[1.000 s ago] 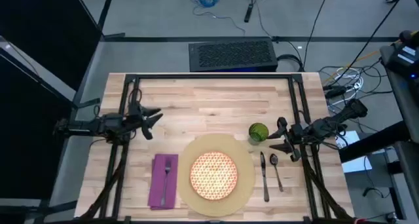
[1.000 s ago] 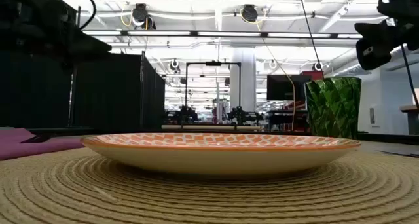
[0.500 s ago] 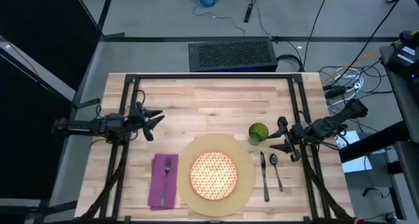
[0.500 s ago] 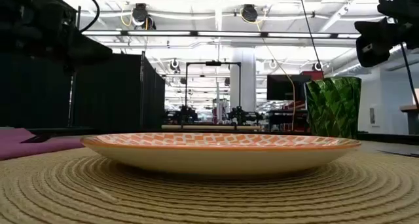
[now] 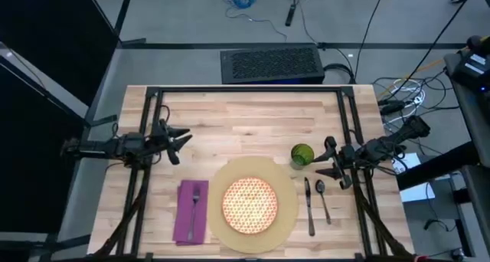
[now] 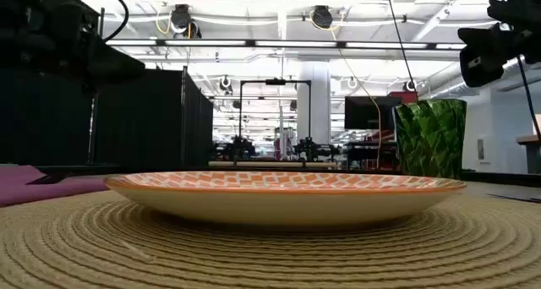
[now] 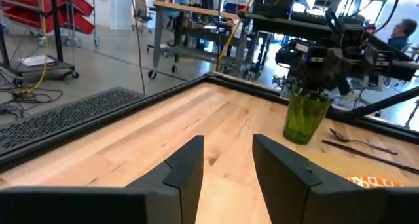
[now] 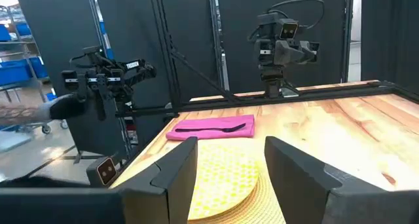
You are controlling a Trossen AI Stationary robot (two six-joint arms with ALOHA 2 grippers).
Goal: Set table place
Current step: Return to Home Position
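Right end effector (image 5: pixel 325 160), parted, near right table (image 5: pixel 253 116) edge.

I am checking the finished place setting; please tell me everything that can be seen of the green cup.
The green cup is a see-through green tumbler with a faceted, patterned wall, plastic or glass by its look. It stands upright, mouth up, apparently empty, on the bare table just beyond the far right edge of the tan mat. The open right gripper waits beside it without touching; nothing holds it.

One mat (image 5: pixel 288 208), plate (image 5: pixel 249 204), napkin (image 5: pixel 183 213), fork (image 5: pixel 195 204), knife (image 5: pixel 308 207), spoon (image 5: pixel 323 201), cup (image 5: pixel 302 155).
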